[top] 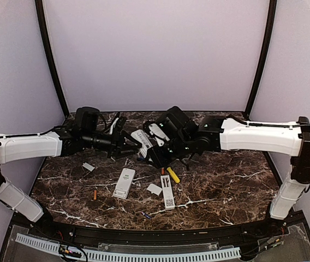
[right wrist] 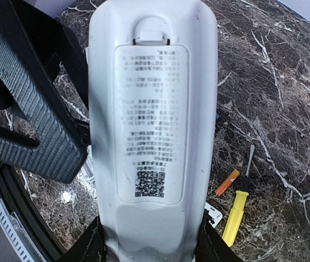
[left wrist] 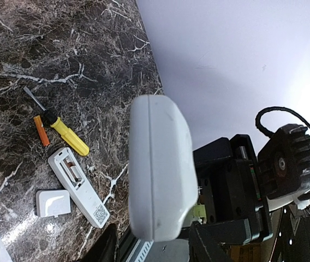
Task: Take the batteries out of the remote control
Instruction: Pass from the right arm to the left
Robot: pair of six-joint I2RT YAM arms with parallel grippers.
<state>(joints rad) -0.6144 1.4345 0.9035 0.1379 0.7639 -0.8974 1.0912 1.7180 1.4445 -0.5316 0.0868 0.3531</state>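
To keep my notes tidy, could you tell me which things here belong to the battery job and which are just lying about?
Job: raised remote, orange battery.
Lying about: yellow screwdriver, opened remote, loose cover.

White remote close — orange battery beyond

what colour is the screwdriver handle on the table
Yellow, with a black collar near the shaft. The screwdriver shows best in the left wrist view.

remote: smooth matt plastic | table: glossy marble-look stone | screwdriver: glossy plastic handle, metal shaft
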